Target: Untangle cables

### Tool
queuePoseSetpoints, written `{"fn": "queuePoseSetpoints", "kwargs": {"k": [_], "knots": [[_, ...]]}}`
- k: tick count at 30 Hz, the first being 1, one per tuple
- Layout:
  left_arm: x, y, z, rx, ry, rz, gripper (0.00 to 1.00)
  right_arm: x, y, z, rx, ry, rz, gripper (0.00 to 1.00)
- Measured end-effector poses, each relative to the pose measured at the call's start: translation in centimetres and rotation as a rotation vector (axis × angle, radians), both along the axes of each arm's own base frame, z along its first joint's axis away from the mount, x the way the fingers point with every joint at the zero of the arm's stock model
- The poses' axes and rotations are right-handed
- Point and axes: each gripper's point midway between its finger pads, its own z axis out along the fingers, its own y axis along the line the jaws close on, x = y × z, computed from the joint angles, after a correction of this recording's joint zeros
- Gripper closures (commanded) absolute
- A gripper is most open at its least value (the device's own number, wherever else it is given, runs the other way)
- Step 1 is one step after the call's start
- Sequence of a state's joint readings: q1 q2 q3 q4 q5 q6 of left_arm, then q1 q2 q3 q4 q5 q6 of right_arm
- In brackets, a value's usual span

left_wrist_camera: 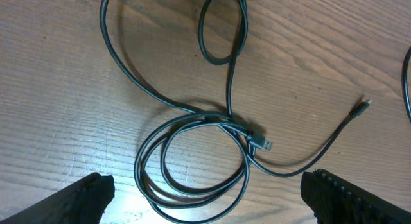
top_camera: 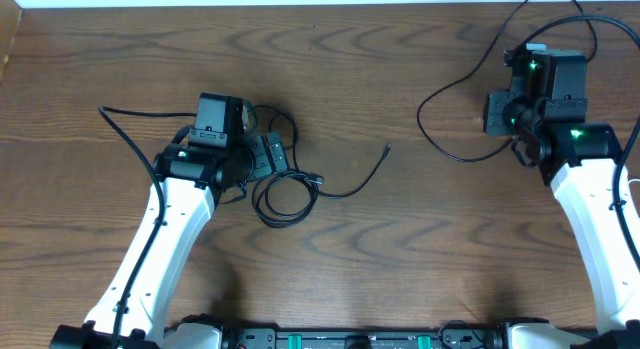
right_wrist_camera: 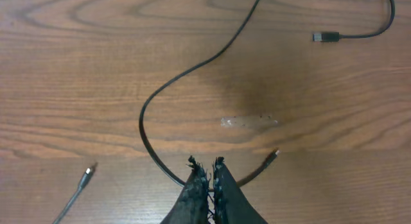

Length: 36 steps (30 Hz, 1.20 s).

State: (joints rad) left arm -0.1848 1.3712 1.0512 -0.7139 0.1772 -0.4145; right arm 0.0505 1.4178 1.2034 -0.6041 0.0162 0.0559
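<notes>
While both arms sit over the desk (top_camera: 330, 289), overhead I count two black cables. A coiled black cable (top_camera: 283, 224) lies near the middle and a loose black cable (top_camera: 420, 117) near the far right corner.

Left wrist: the left gripper (left_wrist_camera: 205, 179) hangs wide apart above the coil, empty. Tugging one strand could cinch the loops around the one USB plug (left_wrist_camera: 260, 144).

Right wrist: the right gripper (right_wrist_camera: 207, 167) is together where the loose cable crosses. It is not gripped.

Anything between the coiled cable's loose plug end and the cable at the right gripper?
No, only bare table between that plug end and the right cable, in the overhead view.
</notes>
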Motion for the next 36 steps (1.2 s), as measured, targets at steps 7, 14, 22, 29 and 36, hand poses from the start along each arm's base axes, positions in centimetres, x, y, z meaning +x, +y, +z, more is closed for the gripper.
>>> {"fn": "queuePoseSetpoints", "kwargs": {"k": [7,14,22,29,36], "knots": [[0.0,0.0,0.0,0.000,0.000,0.000,0.01,1.5,0.1,-4.6,0.056,0.102,-0.066,0.26],[0.0,0.0,0.0,0.000,0.000,0.000,0.01,2.5,2.7,-11.5,0.207,0.260,-0.040,0.18],[0.0,0.0,0.0,0.000,0.000,0.000,0.01,0.9,6.8,-18.3,0.201,0.427,0.193,0.25],[0.0,0.0,0.0,0.000,0.001,0.000,0.01,0.4,8.0,-19.3,0.046,0.435,0.268,0.38],[0.0,0.0,0.0,0.000,0.000,0.000,0.01,-0.5,7.0,-20.2,-0.050,0.482,0.252,0.71]]}}
